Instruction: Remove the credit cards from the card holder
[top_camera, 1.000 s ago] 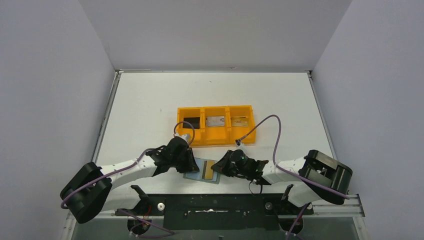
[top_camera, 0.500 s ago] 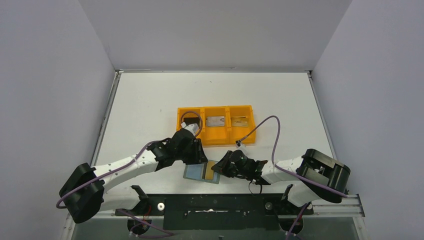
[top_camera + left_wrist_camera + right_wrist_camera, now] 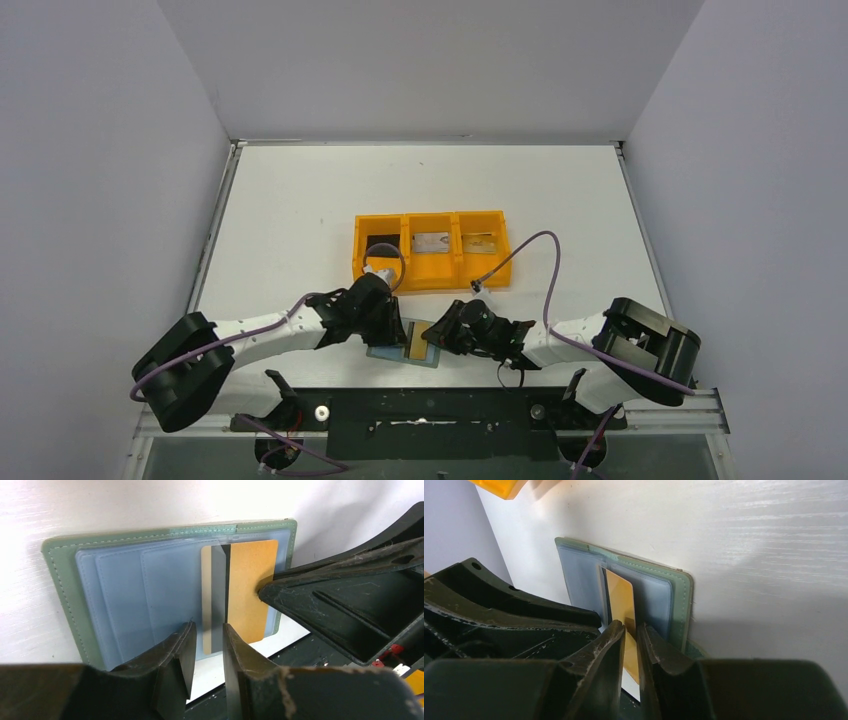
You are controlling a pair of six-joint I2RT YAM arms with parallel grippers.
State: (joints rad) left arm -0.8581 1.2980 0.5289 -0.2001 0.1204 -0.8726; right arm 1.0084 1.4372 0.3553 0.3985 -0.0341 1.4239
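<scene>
The card holder lies open near the table's front edge, grey-green rim and pale blue pockets up. A tan-brown credit card with a grey stripe lies on its right half. My left gripper hovers over the stripe, jaws a narrow gap apart with nothing between them. My right gripper stands on the card, jaws slightly parted, one fingertip touching the card's edge. Three more cards lie in the tray: black, silvery grey, tan.
The orange three-compartment tray stands just behind the card holder. Purple cables loop from both wrists over the tray's front. The black mounting rail runs along the near edge, just in front of the holder.
The left gripper moved a little toward the tray, then came back over the card holder. The right gripper's jaws parted a little and stayed on the card.
</scene>
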